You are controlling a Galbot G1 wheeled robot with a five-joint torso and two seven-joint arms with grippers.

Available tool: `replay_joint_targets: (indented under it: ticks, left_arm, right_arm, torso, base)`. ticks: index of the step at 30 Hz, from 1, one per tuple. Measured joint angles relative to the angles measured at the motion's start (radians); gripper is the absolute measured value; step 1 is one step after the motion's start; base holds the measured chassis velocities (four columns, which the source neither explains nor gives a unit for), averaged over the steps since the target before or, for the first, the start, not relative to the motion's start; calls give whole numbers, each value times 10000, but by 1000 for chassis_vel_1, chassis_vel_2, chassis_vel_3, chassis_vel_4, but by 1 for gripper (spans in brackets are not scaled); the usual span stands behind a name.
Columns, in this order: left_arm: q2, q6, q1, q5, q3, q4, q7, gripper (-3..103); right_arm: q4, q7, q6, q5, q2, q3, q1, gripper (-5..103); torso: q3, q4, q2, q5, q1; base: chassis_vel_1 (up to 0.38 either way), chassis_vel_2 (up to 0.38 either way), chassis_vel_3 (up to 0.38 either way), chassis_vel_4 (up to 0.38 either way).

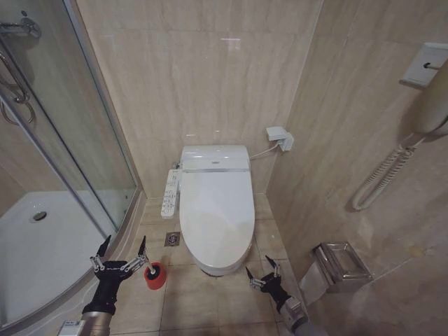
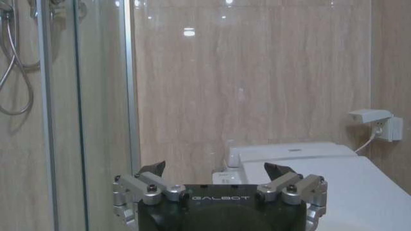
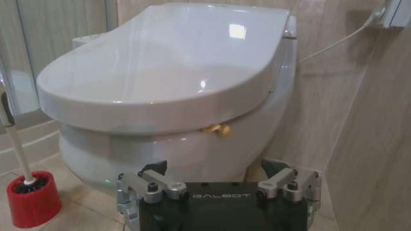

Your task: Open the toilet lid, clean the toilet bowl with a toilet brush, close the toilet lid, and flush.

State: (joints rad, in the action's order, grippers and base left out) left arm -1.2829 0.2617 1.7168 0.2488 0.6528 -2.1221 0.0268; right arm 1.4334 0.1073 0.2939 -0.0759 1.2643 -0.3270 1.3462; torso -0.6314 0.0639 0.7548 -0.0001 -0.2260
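glossy white oval plastic toilet lid [image 1: 215, 210] down, just ahead of right gripper [image 1: 263, 276], wide open, empty | left gripper [image 1: 123, 253] wide beside white-handled toilet brush [image 1: 150, 268] in red holder | risk: smooth lid edge slips off fingers

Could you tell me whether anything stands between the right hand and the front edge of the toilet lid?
Nothing visible does. The right hand is open, low beside the front of the toilet, and the closed toilet lid rises just ahead of it. The toilet brush stands off to the far side in its red holder.

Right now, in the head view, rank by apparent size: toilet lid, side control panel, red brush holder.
1. Toilet lid, by far the largest.
2. Side control panel, long and narrow.
3. Red brush holder, slightly smaller, though nearer the camera.
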Motion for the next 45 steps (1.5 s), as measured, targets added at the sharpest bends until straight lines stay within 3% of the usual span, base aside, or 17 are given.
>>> replay_joint_targets:
  ticks: [15,45]
  left_arm:
    - [0,0,0,0,0,0,0,100]
    - [0,0,0,0,0,0,0,100]
  right_arm:
    - [-733,-92,141,46,411,272,-699,100]
    - [-1410,-172,348,114,572,633,-1532,99]
  torso:
    - [0,-1,0,-1,0]
    - [0,10,2,-4,1]
  base:
    - [0,0,0,0]
    - [0,0,0,0]
